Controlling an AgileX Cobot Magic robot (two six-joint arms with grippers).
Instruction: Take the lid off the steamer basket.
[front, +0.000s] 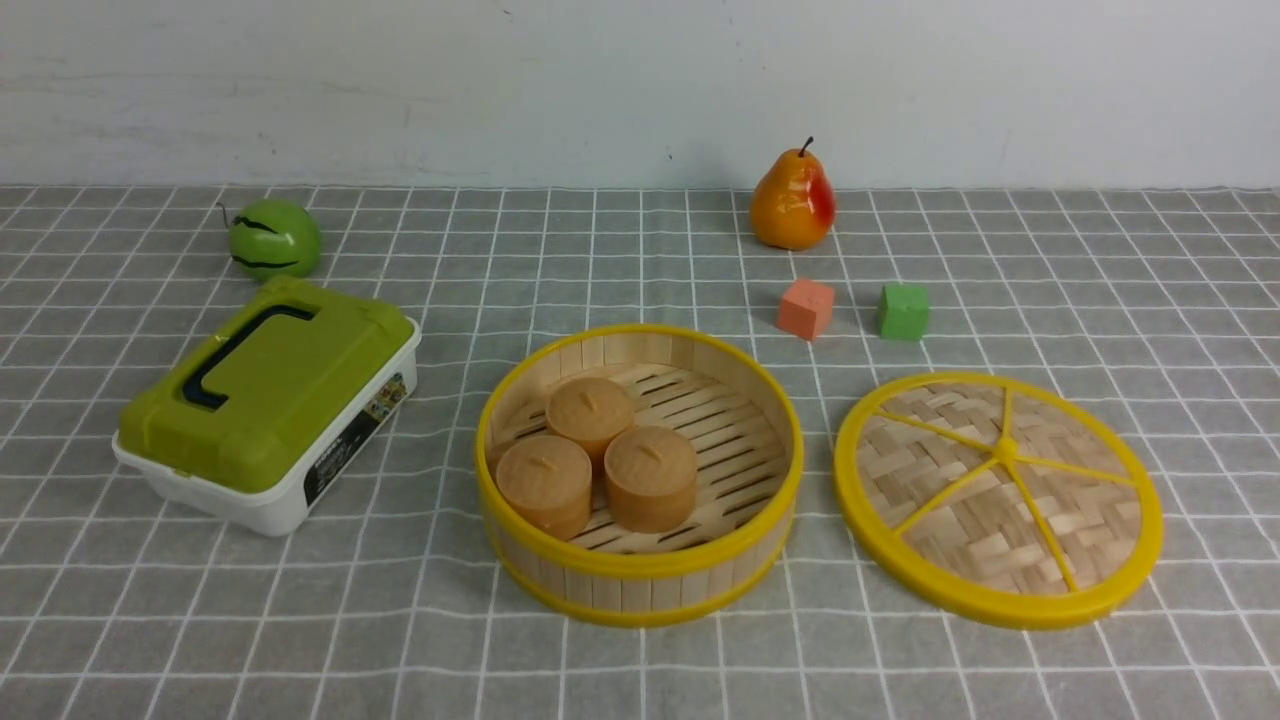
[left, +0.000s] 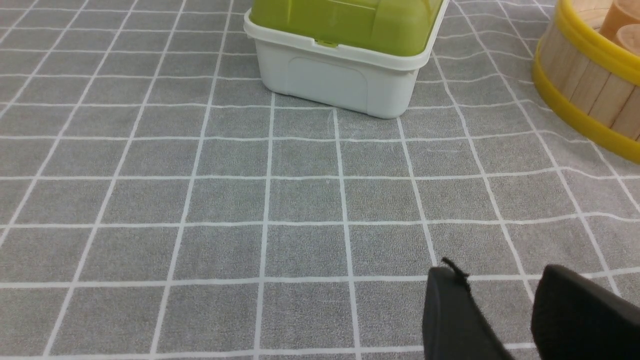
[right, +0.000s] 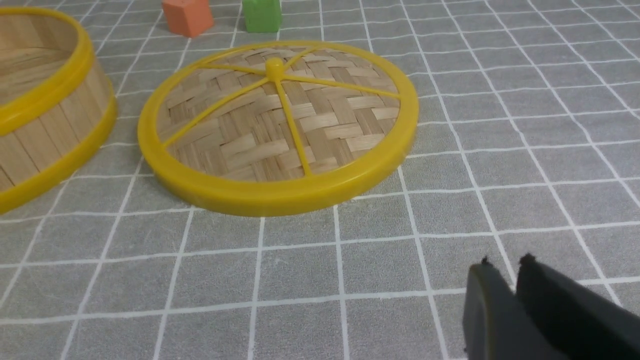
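Since the lid (front: 1085, 515) is already off, lying just right of the basket (front: 640, 592), the right tool (right: 505, 267) is nearer, tips barely spread, holding nothing.

Over the table (left: 300, 200), the left gripper (left: 492, 272) hangs with jaws apart; the right gripper (right: 505, 265) has its jaws barely parted.

a pear (front: 793, 200) stands behind a red block (front: 806, 309).
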